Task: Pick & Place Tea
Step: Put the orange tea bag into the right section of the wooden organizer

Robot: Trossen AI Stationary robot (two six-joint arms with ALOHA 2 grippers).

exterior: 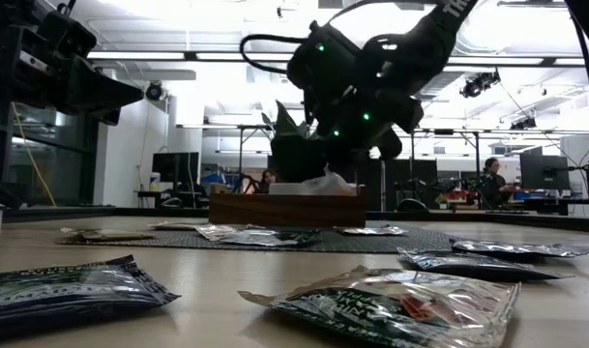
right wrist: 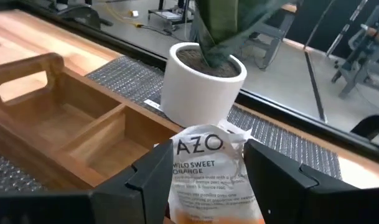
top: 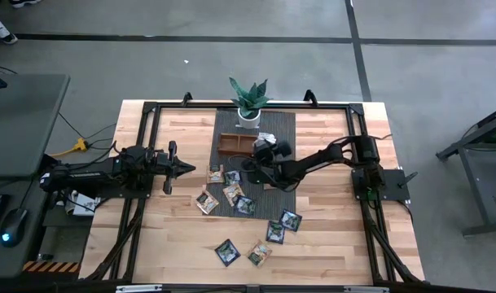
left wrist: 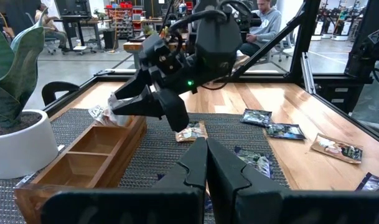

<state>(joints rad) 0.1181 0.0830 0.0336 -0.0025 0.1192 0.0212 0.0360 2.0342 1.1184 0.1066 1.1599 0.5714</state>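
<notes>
the right gripper (top: 262,148) is seen over the end compartment of the wooden tray (top: 231,145), the one nearest the right arm. its fingers are spread, and an orange-and-white tea sachet (right wrist: 209,177) stands between them, crumpled and upright. from the right wrist view it cannot be told whether the pads are touching the sachet; it appears released, resting in or just above that compartment. in the left wrist view the same sachet (left wrist: 108,114) is visible at the tray's far end, below the right gripper (left wrist: 130,106).

the other two compartments visible in the wrist views are bare wood, so the task is judged to be at an early stage: one sachet is delivered or nearly so. many sachets are left. several lie on the dark mat (top: 284,122) beside the tray, such as one (top: 216,175), and others lie on the bare worktop (top: 329,228) nearer the front edge, among them a dark one (top: 227,251).

the left gripper (top: 185,167) is clenched shut and empty, waiting above the worktop well apart from the tray. the potted plant (top: 248,102) stands just behind the tray.
</notes>
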